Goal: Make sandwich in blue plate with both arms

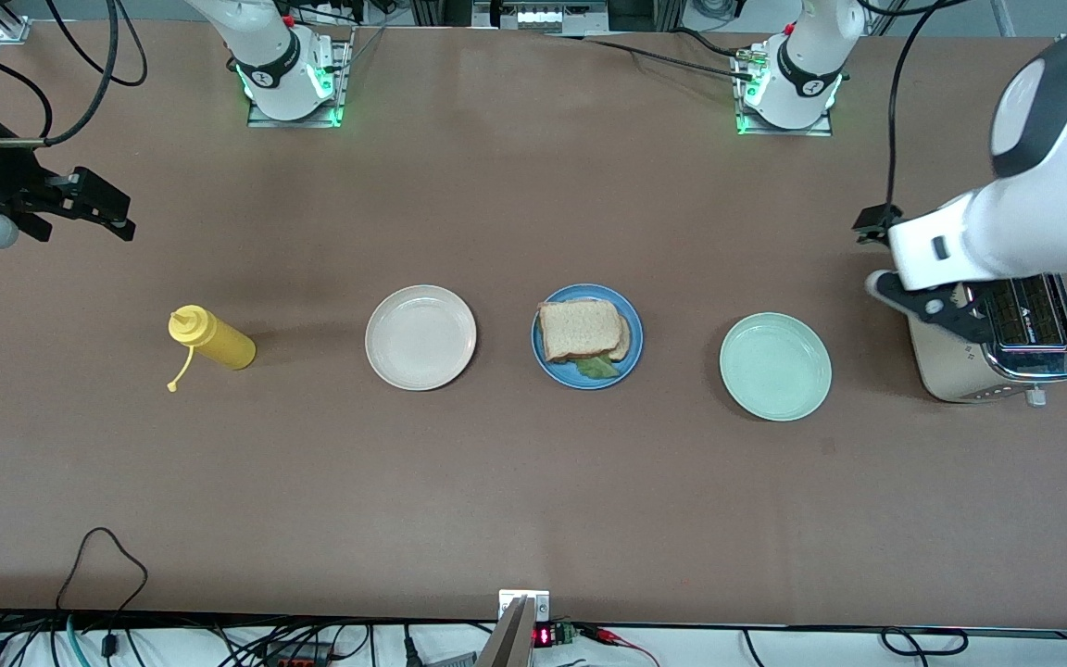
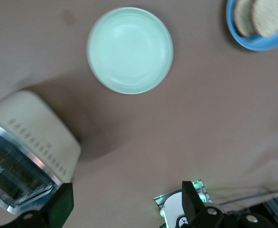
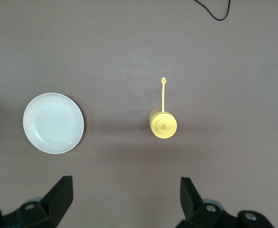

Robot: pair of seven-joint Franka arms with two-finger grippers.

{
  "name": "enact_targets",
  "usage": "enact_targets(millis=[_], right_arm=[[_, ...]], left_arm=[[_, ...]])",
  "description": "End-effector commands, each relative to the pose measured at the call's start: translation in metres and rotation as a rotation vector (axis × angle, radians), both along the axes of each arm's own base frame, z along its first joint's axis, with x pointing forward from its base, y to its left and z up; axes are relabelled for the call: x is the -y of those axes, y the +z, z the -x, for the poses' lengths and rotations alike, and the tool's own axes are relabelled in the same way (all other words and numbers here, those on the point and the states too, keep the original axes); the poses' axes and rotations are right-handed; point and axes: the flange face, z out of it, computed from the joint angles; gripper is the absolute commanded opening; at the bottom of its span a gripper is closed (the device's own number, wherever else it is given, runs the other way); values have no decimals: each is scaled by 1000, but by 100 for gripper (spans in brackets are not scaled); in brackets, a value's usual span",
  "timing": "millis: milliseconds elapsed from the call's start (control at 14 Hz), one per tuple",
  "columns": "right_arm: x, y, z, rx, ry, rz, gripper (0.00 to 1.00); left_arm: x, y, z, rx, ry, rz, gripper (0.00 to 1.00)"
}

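Front view: the sandwich [image 1: 583, 335] sits assembled on the blue plate [image 1: 633, 338] mid-bench, lettuce edge showing on the side nearer the front camera, well apart from both sets of fingers. The beige plate [image 1: 420, 337] and yellow bottle [image 1: 212, 339] lie toward the right arm's end; the mint plate [image 1: 775, 366] and toaster [image 1: 997, 341] lie toward the left arm's end. The right gripper [image 1: 103, 211] hangs above bare bench, the left gripper [image 1: 913, 301] above the toaster.

Left wrist view: fingers [image 2: 60, 206] spread wide, gripping nothing; toaster just beside them, mint plate farther off.

Right wrist view: fingers [image 3: 60, 195] released and empty, with the bottle and beige plate well apart from them.
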Motion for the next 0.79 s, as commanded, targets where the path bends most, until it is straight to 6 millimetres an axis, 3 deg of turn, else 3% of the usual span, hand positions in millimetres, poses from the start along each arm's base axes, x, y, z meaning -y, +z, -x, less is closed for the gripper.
enact_targets(millis=[0, 143, 286, 714], right_arm=[[-1, 8, 7, 23, 6, 0, 100], [3, 9, 7, 25, 8, -3, 100], [3, 11, 7, 26, 8, -9, 100], [4, 16, 12, 26, 13, -4, 100]], left_arm=[[-24, 29, 19, 125, 194, 3, 100], [-38, 37, 31, 260, 328, 52, 100], [-43, 45, 36, 331, 329, 53, 100], [-39, 45, 40, 317, 320, 51, 100]])
